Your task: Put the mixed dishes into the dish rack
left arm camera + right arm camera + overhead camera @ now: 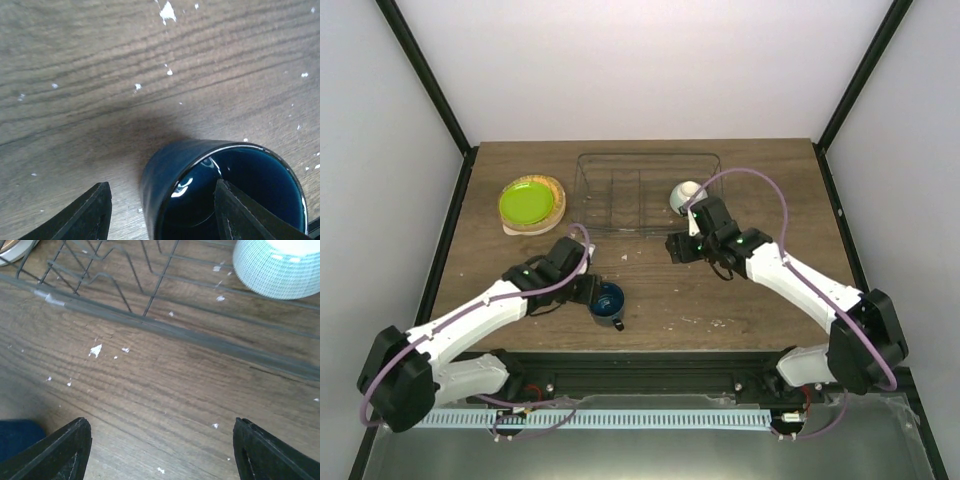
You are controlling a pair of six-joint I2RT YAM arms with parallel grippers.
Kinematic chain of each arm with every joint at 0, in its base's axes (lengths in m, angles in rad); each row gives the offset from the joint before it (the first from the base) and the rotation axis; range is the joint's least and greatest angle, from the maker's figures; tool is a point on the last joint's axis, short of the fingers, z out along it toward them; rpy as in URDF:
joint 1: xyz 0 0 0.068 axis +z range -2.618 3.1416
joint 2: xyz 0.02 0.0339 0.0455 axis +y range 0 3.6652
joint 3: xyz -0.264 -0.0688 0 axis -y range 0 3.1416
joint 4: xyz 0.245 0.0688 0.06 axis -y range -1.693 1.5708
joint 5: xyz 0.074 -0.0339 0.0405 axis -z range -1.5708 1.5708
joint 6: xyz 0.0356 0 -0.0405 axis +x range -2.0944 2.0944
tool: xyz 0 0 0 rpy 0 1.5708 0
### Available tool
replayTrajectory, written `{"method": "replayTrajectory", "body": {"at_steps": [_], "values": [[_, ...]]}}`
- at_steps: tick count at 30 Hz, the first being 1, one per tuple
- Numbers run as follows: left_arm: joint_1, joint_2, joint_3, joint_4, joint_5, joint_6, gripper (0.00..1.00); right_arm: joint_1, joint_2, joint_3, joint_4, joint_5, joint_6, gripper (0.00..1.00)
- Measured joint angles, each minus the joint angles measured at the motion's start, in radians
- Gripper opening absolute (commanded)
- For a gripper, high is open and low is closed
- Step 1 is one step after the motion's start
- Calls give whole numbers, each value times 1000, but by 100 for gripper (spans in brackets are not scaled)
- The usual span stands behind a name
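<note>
You've got a brown wood-grain table (760, 300) w/ small white flecks (95, 350) scattered over it, mostly mid-table. Plain white walls (640, 60) on 3 sides, and black frame posts (425, 75) slant up from both back corners. At the near edge there's a black rail (650, 365), then a white ribbed strip (650, 418) just below.

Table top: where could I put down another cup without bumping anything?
The table is bare right of the rack, beyond the right arm, and along the near edge between the mug and that arm. The rack's left slots are empty. Crowded: in front of the rack, around the left gripper and right gripper, and by the plates.
</note>
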Motion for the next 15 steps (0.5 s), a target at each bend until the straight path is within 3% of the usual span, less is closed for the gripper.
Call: {"method": "replayTrajectory", "body": {"at_steps": [4, 15], "values": [[-49, 58, 0, 2, -19, -11, 52, 14, -21, -48, 21, -11, 20, 79], [-66, 158, 0, 25, -50, -21, 0, 13, -95, -98, 33, -16, 42, 79]]}}
